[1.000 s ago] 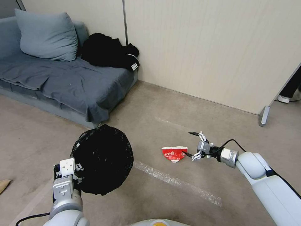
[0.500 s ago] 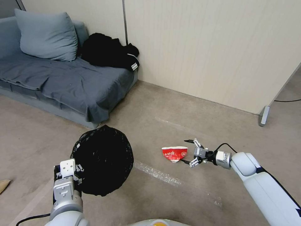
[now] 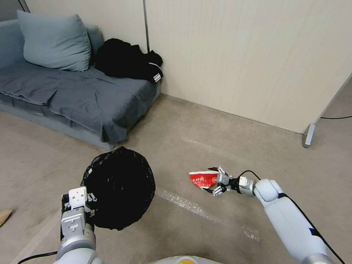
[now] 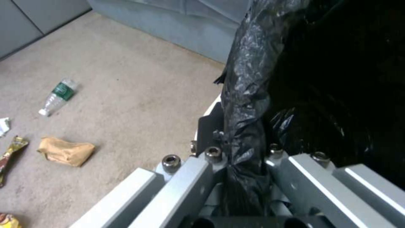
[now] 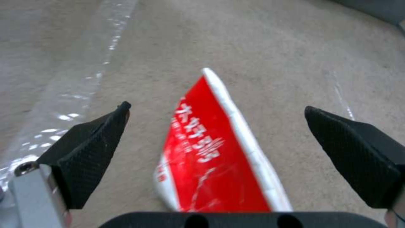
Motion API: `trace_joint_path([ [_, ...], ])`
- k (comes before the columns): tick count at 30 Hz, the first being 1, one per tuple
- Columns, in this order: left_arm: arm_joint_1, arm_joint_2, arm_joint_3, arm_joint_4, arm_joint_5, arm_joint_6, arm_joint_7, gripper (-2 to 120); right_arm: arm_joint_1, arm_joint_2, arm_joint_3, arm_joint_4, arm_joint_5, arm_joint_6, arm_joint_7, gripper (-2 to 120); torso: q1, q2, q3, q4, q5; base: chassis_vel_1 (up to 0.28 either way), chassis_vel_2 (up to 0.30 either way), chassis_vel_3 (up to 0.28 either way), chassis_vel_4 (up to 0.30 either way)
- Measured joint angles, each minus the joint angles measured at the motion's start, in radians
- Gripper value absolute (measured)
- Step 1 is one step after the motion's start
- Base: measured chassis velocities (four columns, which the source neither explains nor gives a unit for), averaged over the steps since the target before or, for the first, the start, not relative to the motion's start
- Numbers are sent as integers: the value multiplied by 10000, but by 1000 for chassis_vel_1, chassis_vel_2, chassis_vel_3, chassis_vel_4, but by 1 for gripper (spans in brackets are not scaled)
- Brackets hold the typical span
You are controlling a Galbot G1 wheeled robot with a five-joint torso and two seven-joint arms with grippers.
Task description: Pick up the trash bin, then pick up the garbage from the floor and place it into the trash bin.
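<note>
The trash bin (image 3: pixel 118 191), its mouth lined with a glossy black bag, hangs tilted off the floor at lower left. My left gripper (image 3: pixel 79 205) is shut on its rim; in the left wrist view the bag's rim (image 4: pixel 245 133) is pinched between the fingers. A flattened red-white paper cup (image 3: pixel 202 179) lies on the floor. My right gripper (image 3: pixel 213 180) is open at the cup's right end. In the right wrist view the cup (image 5: pixel 211 152) lies between the two black fingertips of the right gripper (image 5: pixel 216 107). More garbage lies near the bin: a plastic bottle (image 4: pixel 57 96), a brown paper bag (image 4: pixel 65 152) and a wrapper (image 4: pixel 10 152).
A grey sofa (image 3: pixel 73 95) with a cushion and black clothing (image 3: pixel 128 60) stands at the back left against the wall. A partition foot (image 3: pixel 308 135) is at the right. A shiny tape strip (image 3: pixel 190 207) crosses the floor between bin and cup.
My right gripper has moved left and down toward the cup, and its open fingers now straddle the cup's end. The left arm and the bin have barely moved.
</note>
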Motion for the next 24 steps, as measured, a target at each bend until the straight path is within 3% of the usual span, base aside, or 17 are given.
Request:
trace_joint_path([
  [14,145,-160,65,2,219,-138,-10,0,1403,646,545,-2457,-704,0,262,98,0,0,0,-1,0,0,0,0,0],
  [18,151,-197,113,8,282,-157,-14,0,1367,723,593,-2712,-627,-45,274,86,0,0,-1,-1,1,0,0,0,0],
  [21,152,-206,175,9,318,-164,-17,0,1193,815,594,-2751,-574,-93,276,70,0,0,-1,-1,4,0,0,0,0],
  [24,153,-206,177,9,319,-166,-20,0,1164,826,594,-2752,-565,-99,276,69,0,0,-1,0,3,0,0,0,0],
])
